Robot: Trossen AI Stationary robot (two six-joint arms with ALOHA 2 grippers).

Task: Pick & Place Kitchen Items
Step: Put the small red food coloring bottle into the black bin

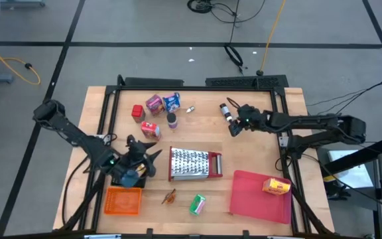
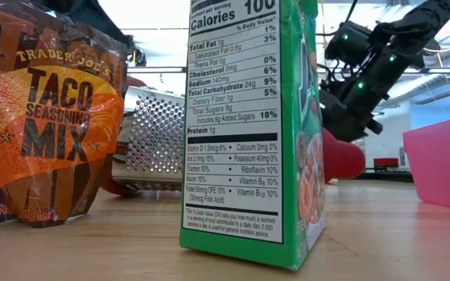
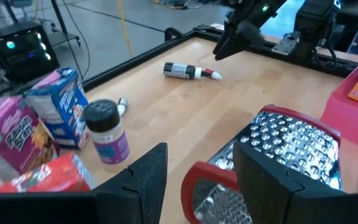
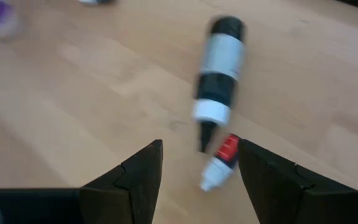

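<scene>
Green box [image 2: 248,133] fills low view; high view shows tray [image 1: 260,196].

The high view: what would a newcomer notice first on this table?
Probably the steel grater lying at the table's centre, with the flat red tray near the right front corner carrying a yellow box. Next, the right gripper, jaws open, hovers by a small black-and-white bottle lying on its side toward the back.

I see even, soft overhead light with faint shadows on the table [image 1: 257,156], bright ceiling glare behind the cereal box [image 2: 252,125] in my low view, and motion blur smearing the small bottle [image 4: 219,65].
</scene>
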